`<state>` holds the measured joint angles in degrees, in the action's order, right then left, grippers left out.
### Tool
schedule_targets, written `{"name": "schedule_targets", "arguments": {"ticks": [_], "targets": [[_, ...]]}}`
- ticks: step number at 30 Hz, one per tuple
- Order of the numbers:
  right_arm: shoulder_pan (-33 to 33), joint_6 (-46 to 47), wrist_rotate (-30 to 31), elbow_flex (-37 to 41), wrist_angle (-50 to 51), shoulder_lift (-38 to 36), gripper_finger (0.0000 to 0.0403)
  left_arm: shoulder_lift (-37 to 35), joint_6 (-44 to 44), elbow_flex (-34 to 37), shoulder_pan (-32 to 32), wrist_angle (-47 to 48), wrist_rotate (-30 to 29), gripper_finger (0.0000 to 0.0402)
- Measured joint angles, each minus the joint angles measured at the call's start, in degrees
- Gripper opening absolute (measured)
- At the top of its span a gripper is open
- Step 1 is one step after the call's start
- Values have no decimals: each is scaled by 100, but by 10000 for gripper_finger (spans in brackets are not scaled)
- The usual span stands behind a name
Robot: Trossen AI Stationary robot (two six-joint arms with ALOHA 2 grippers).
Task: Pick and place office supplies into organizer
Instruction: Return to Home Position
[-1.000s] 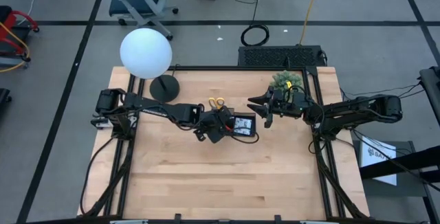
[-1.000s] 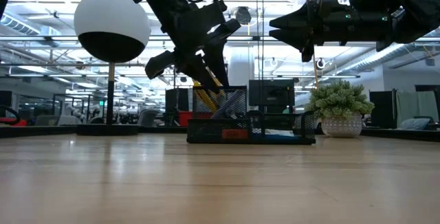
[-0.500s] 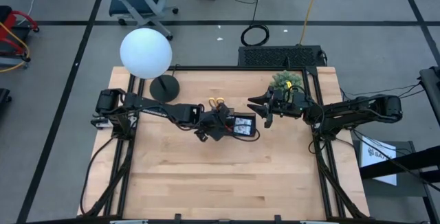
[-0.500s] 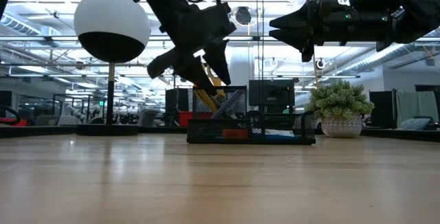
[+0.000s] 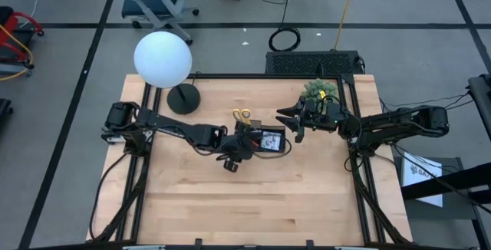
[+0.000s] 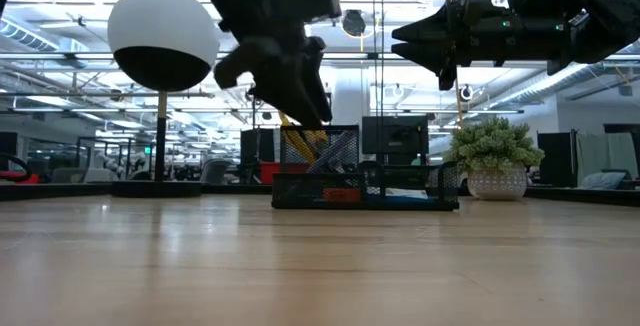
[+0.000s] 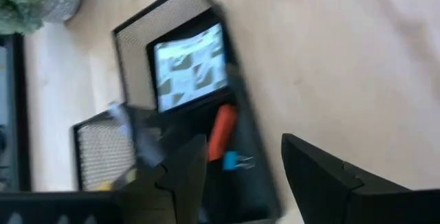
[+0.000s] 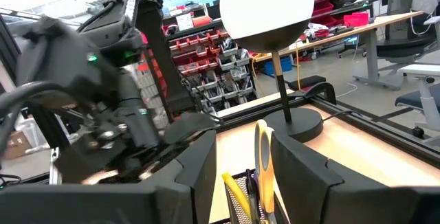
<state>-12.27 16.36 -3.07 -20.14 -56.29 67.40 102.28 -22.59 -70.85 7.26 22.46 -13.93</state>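
The black mesh organizer (image 5: 270, 149) stands mid-table. In the left wrist view its front tray (image 7: 127, 35) holds a blue patterned pad (image 7: 189, 66), a red piece (image 7: 221, 129) and a small blue clip (image 7: 232, 159). Yellow-handled scissors (image 5: 242, 115) and a yellow pen (image 8: 237, 186) stand upright in the taller compartment (image 6: 320, 151). My left gripper (image 5: 234, 156) hovers open just off the organizer's near-left corner, with nothing between its fingers. My right gripper (image 5: 282, 121) hangs open in the air to the right of the organizer, pointing toward the scissors (image 8: 263, 162).
A potted green plant (image 5: 318, 90) stands at the far right, close behind my right arm. The globe lamp (image 5: 163, 60) with its round black base (image 5: 184, 98) stands at the far left. Bare wood (image 5: 253, 204) stretches toward the near edge.
My left gripper has drawn back from the organizer toward the table's near edge and turned. The organizer and its contents have stayed in place.
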Motion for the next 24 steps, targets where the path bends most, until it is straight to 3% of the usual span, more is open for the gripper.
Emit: {"name": "schedule_targets", "arguments": {"ticks": [8,12,17,24], "targets": [[0,24,0,0,-3,0,130,-128,778,0,302,-113,-106,201],[0,592,-41,0,-104,-12,130,-475,778,18,302,-109,-45,197],[134,151,-1380,57,-525,-154,130,-1100,741,24,300,30,-26,199],[391,418,-1348,584,-686,-714,130,-1883,622,179,294,-4,-58,199]]}}
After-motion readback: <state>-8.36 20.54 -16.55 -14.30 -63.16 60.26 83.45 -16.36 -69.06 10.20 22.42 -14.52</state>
